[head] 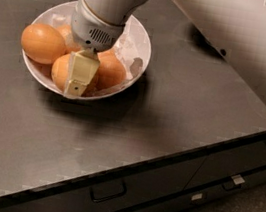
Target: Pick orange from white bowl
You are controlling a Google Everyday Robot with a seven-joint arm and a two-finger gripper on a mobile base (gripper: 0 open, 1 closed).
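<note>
Camera view: the gripper is above the white bowl, at its near side. What shows of it is a flat, cream-coloured, wedge-shaped plastic tip. Above the tip sits a round grey collar with a small slotted grille. The collar joins a smooth, glossy white arm that runs up and off to the right. The tip is in front of the orange, covering that fruit's right half. Whether or not the gripper is clamped on the fruit cannot be told.

The orange is round and yellowish-orange with faintly dimpled skin. It sits low at the bowl's near rim, directly behind and just left of the tip. Further left of the gripper lies a bigger oval fruit, smooth-looking and deeper orange, close beside the orange. Immediately right of the tip is a rounded reddish-orange fruit. Behind the collar, partly hidden by it, a smaller fruit peeks out.

The bowl is wide, shallow and round, and its pale inner wall to the right of the gripper looks crinkled. It rests on a dark grey, matte, flat counter. Below and to the right of the gripper, the counter's front edge carries dark drawers with recessed handles and small metal tabs.
</note>
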